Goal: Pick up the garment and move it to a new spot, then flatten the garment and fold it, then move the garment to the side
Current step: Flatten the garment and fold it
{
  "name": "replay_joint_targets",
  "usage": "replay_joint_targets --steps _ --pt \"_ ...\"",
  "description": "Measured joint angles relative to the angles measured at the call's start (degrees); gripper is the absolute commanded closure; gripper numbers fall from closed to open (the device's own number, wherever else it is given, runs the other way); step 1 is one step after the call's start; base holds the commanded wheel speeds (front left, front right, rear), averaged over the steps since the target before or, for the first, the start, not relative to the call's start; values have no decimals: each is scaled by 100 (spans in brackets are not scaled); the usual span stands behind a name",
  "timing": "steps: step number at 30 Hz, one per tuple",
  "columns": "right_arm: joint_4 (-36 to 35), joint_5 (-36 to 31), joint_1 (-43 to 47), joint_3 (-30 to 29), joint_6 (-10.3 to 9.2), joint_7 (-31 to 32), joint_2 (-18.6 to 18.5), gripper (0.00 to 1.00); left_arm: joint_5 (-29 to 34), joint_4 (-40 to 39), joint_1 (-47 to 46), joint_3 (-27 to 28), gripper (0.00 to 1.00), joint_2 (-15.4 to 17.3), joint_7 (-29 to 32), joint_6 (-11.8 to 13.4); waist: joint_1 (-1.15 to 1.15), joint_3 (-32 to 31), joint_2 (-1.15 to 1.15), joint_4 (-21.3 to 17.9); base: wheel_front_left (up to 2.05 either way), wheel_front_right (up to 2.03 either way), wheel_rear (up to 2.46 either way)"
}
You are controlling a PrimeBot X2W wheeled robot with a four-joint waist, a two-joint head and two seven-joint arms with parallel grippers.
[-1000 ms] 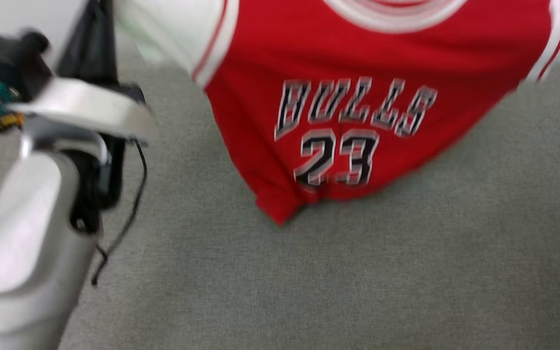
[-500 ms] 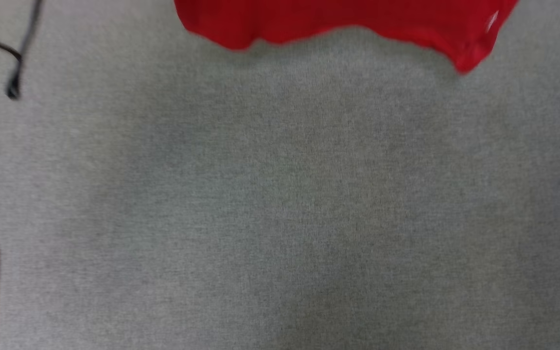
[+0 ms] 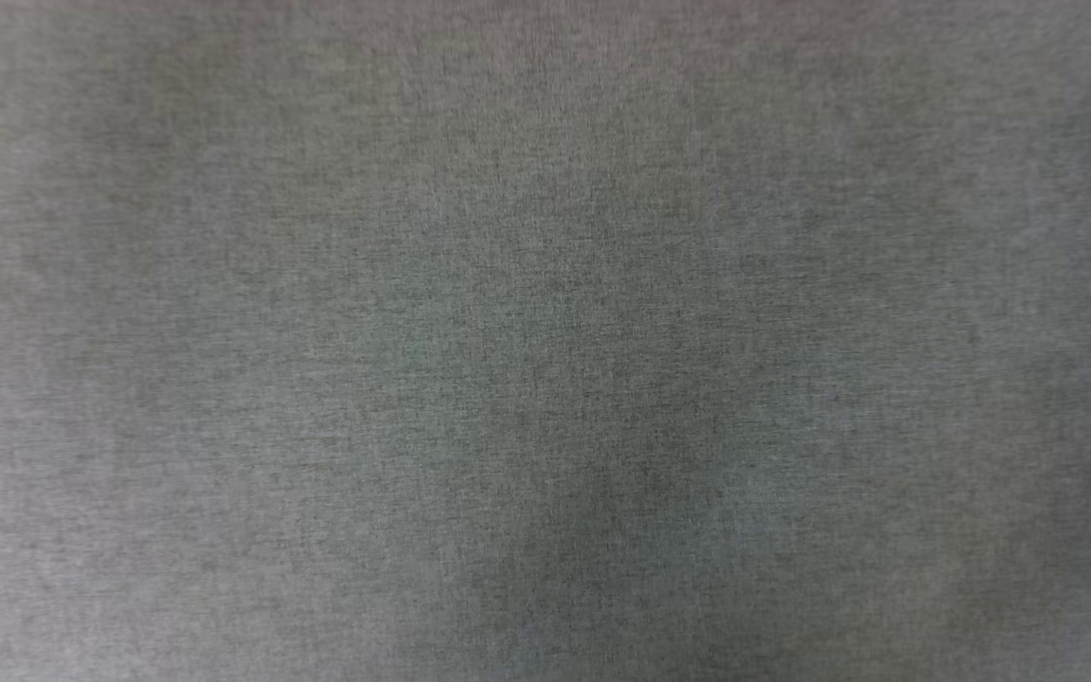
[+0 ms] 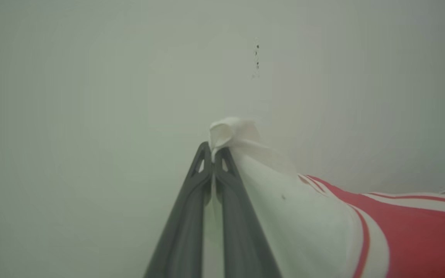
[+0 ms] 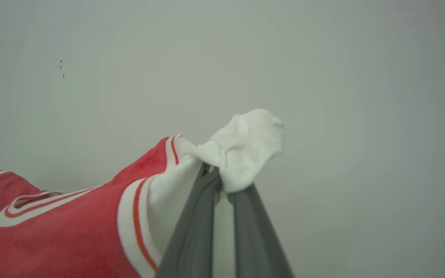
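grey woven surface [image 3: 545, 341] lies under the head camera, soft with blur. behind both wrist views stands a pale wall [image 4: 91, 77]. the garment [image 4: 400, 231] hangs in the air in front of that wall, its red body and striped trim slung between the two arms, with white sleeve cloth bunched at each end. the left gripper [image 4: 214, 148] is pinched tight on one white sleeve tuft, and the right gripper [image 5: 220, 179] is clamped the same way on the other. so the pick-up looks done and the carry to a new spot seems under way. laying down, flattening, folding and moving aside are all left. i judge the wall the main thing to mind, as both sets of fingers point toward it. smallest, a few dark specks [image 4: 257, 56] mark the wall.
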Motion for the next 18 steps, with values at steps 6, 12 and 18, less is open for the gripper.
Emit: replay_joint_targets --steps 6,12,18 --pt "889 129 -197 533 0 -278 120 100 -70 780 25 -96 100 -108 -101 -179 0 304 0 -10 0 0 0" --pt "1864 353 -105 1091 0 -531 367 100 -316 1703 383 -115 100 -359 -346 -399 0 321 0 10 0 0 0" --pt "2561 598 476 1626 0 -757 428 100 -569 2532 904 -118 100 -694 -560 -656 0 150 0 76 0 0 0"
